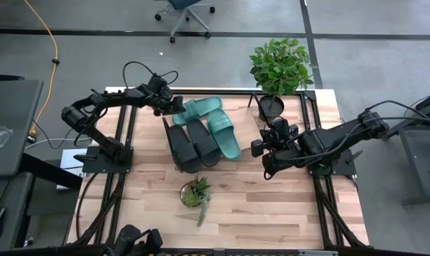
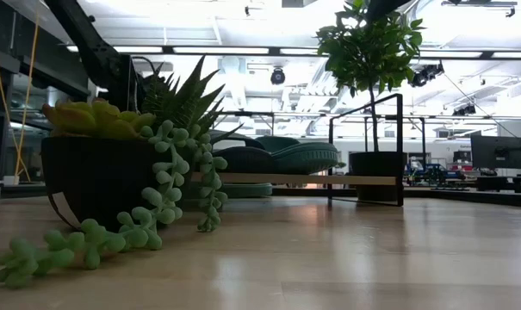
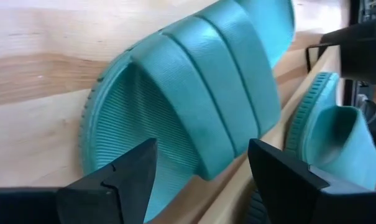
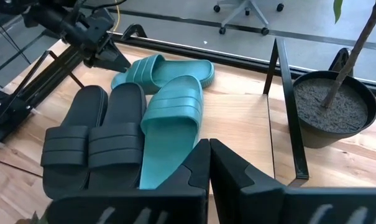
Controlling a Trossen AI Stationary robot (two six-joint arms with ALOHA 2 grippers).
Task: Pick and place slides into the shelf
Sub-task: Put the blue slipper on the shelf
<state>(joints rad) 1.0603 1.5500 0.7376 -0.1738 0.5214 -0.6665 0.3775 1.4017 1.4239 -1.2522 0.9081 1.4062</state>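
Two black slides (image 1: 192, 144) (image 4: 91, 140) and one teal slide (image 1: 224, 132) (image 4: 169, 121) lie side by side on the slanted shelf (image 2: 312, 179), whose black end frame (image 4: 282, 106) stands at its right. The second teal slide (image 1: 197, 109) (image 3: 194, 93) lies crosswise on the tabletop behind the shelf's far edge, its side against the board's edge (image 3: 237, 180). My left gripper (image 1: 173, 108) (image 3: 203, 162) is open at this slide's left end, with one finger over its footbed and the other past its near side edge, and I see no touch. My right gripper (image 1: 257, 149) (image 4: 209, 155) is shut, to the right of the shelf.
A potted tree (image 1: 277, 71) (image 4: 327, 109) stands at the table's far right, just beyond the shelf frame. A trailing succulent in a dark pot (image 1: 195, 193) (image 2: 96, 172) sits near the table's near edge. Bare wood lies to the right of the succulent (image 1: 271, 206).
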